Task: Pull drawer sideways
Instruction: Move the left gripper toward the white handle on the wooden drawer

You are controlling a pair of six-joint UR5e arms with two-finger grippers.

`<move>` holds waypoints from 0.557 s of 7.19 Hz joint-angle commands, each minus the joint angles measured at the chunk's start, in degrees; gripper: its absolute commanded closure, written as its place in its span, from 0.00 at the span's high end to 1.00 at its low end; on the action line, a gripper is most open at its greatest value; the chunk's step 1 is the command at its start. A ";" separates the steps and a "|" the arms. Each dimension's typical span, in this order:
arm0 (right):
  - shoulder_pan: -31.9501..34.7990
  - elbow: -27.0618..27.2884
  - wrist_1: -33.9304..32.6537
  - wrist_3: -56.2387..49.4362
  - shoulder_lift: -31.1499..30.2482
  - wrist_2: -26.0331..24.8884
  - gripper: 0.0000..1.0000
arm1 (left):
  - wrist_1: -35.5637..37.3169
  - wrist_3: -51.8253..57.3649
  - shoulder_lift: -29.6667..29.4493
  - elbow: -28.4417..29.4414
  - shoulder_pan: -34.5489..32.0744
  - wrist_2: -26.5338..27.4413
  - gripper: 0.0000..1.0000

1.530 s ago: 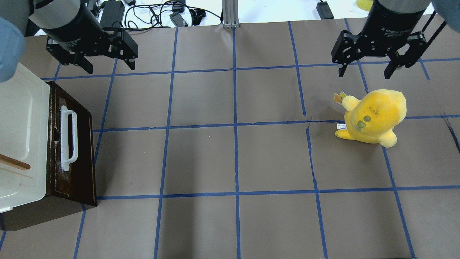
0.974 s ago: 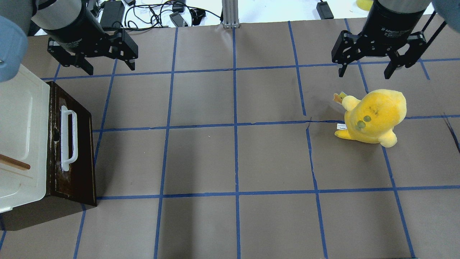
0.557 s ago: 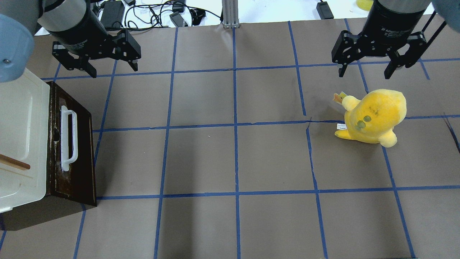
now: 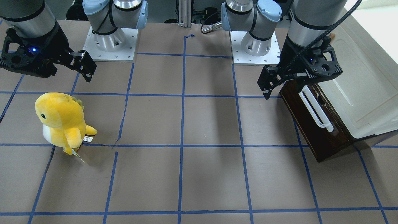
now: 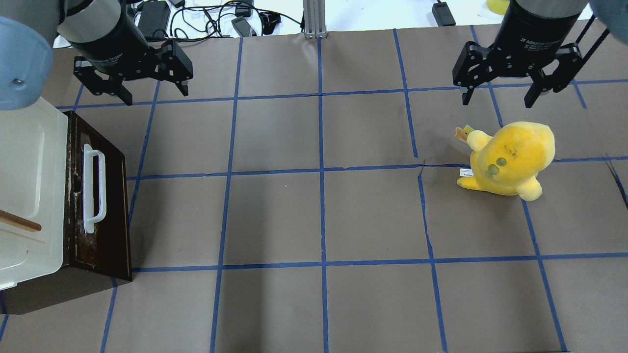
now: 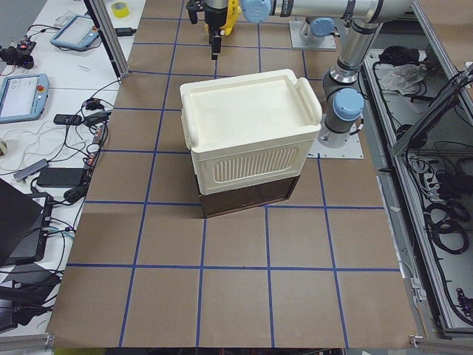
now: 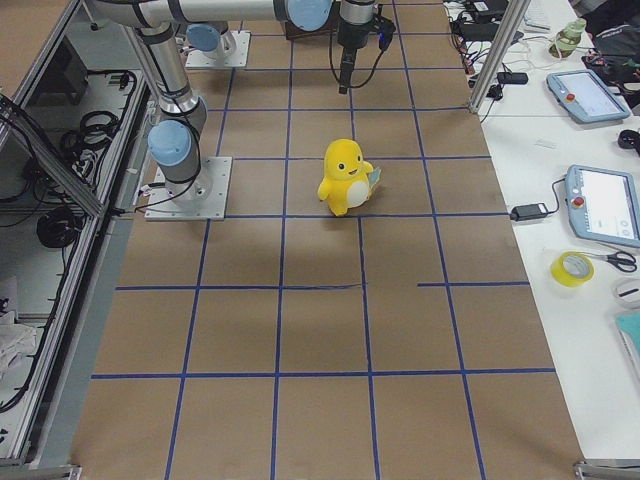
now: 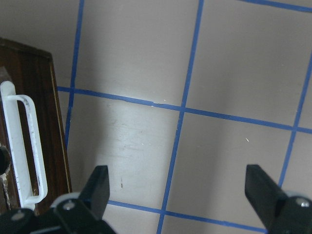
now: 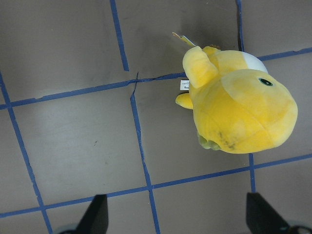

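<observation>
Black left tool (image 5: 157, 96) spread wide, empty, clear of drawer (image 5: 114, 196) | right tool (image 5: 497, 102) spread wide, empty

The dark brown wooden drawer (image 5: 112, 215) stands at the robot's left end of the bench (image 5: 319, 220), tucked beneath a cream-white cabinet (image 5: 29, 186), with its front facing the bench's middle. The glossy front panel leans back and so shows from above. A long white bar handle (image 5: 93, 189), scuffed with dark marks, runs lengthwise across the front, fixed at both ends. The drawer's inside is hidden.
</observation>
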 commanded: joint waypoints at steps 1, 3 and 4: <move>-0.06 0.00 0.00 0.00 0.00 0.00 1.00 | 0.41 -7.13 -2.81 -2.69 -3.36 9.11 1.00; -0.06 0.00 0.00 0.00 0.00 0.00 1.00 | -0.38 -7.95 -5.10 -6.89 -4.61 21.83 1.00; 0.02 0.00 0.00 0.00 0.00 0.00 1.00 | -0.03 -7.95 -6.42 -9.97 -4.70 28.60 1.00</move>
